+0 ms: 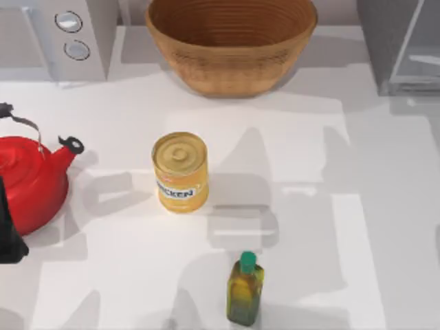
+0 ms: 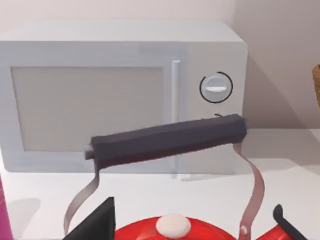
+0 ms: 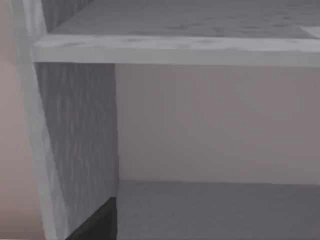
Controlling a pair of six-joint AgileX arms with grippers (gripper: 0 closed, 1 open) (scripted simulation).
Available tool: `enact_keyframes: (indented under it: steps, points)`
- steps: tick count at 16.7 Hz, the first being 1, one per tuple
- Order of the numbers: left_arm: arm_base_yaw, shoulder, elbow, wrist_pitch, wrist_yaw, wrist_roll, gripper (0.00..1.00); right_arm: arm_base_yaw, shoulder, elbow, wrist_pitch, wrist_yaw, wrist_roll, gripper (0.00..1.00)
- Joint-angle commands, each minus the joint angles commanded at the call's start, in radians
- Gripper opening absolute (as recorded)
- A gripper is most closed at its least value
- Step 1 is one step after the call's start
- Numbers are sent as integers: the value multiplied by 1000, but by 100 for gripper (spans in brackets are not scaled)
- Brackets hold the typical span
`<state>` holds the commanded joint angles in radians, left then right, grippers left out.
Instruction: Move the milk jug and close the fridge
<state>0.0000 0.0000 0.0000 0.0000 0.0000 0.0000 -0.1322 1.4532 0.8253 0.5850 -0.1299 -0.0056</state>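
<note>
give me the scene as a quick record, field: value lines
fridge: top view's upper right corner, interior shelf seen by right wrist camera
can: yellow, upright, table centre
bottle: green cap, upright, near front edge
kettle: red, left side
microwave: upper left
basket: wicker, back centre
left arm: left edge, by the kettle

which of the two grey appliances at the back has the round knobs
The microwave at the table's back left: two round knobs sit on its front. The fridge at the back right has none, just a plain grey body with its interior open.
</note>
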Motion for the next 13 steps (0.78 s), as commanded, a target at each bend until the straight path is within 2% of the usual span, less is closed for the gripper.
enact_keyframes:
  steps: [8,13]
  points:
    - [0,0,0,0,0,0,100,80,-978,-500,-355,79,2,100]
    - [0,0,0,0,0,0,100,119,-1348,-742,-526,116,5,100]
